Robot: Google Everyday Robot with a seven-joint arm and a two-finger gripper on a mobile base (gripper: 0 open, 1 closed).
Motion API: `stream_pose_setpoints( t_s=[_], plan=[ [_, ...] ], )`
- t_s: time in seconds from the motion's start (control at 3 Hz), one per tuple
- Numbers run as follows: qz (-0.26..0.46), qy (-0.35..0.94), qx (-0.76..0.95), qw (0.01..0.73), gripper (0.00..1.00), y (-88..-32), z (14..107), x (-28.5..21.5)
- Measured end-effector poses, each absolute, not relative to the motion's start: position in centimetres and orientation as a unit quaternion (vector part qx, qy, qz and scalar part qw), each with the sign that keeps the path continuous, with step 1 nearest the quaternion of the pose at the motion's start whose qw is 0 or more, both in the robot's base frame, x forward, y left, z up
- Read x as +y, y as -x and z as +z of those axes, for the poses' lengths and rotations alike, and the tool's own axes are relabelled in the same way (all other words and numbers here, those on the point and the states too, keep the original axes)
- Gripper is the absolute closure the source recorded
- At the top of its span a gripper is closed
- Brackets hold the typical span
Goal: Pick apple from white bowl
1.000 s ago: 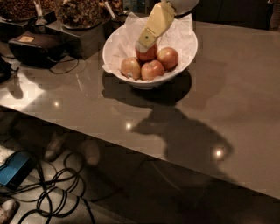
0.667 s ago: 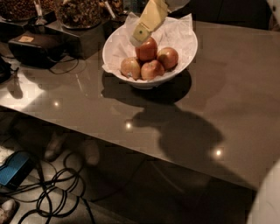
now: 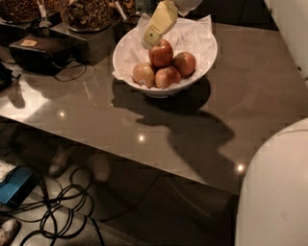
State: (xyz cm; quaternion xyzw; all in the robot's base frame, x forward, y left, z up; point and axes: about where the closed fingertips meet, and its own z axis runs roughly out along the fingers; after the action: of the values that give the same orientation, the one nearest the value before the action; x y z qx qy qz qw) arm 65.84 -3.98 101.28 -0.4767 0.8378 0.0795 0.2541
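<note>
The white bowl (image 3: 199, 45), lined with crumpled white paper, stands at the back middle of the dark table. It holds several apples. The deepest red apple (image 3: 161, 53) lies on top of the pile, with paler apples (image 3: 144, 75) in front and another reddish one (image 3: 185, 63) to its right. My gripper (image 3: 150, 40), pale yellow, reaches down from the top edge and hangs just above and to the left of the red apple, over the bowl's back left part. It holds nothing that I can see.
Dark dishes of nuts (image 3: 86, 13) stand at the back left. A black device (image 3: 41, 53) with a cable lies left of the bowl. The table's front edge (image 3: 144, 161) runs diagonally. Cables (image 3: 57, 216) and a blue object (image 3: 14, 185) lie on the floor. A white robot part (image 3: 276, 192) fills the lower right.
My gripper has moved to the left, off the apple pile. A white robot part has come into view at the lower right. The apples have not moved.
</note>
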Motion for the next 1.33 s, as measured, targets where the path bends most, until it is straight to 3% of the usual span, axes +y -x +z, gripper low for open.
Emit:
stream_pose_setpoints(
  t_s=[1.0, 1.33],
  plan=[
    [0.055, 0.481, 0.841, 0.24, 0.11, -68.6, 99.4, -3.5],
    [0.039, 0.482, 0.843, 0.235, 0.09, -69.6, 98.6, -3.6]
  ],
)
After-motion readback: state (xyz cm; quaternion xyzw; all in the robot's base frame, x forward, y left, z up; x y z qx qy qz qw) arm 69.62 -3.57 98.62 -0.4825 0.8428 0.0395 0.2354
